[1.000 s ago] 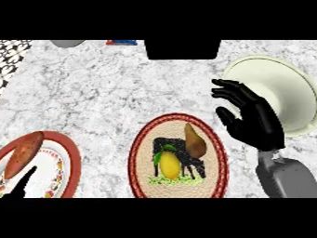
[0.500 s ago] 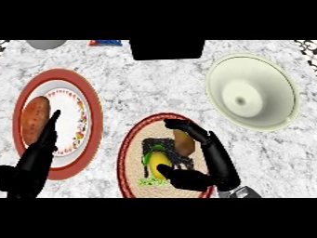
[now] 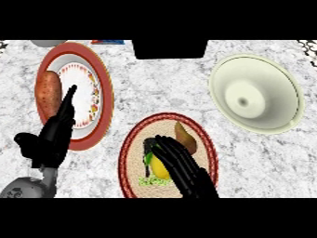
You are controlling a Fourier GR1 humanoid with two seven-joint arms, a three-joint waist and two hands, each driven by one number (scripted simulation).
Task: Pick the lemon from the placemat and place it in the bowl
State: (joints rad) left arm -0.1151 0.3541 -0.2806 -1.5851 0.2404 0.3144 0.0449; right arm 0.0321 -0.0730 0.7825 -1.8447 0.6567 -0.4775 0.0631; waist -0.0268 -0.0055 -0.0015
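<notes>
**Right hand on lemon, placemat**

Right hand (image 3: 185, 169) lower centre of frame, fingers (image 3: 166, 148) curled over lemon (image 3: 159, 168) on round placemat (image 3: 135, 153). Bowl (image 3: 257, 93) upper right on worktop (image 3: 161, 88), well apart. Left hand (image 3: 51, 139) lower left, fingers straight, over red-rimmed plate (image 3: 99, 79) with potato (image 3: 48, 90).

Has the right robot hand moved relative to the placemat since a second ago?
Yes. The right robot hand was beside the bowl, off the placemat; it has come down over the placemat, fingers curled on the lemon.
</notes>
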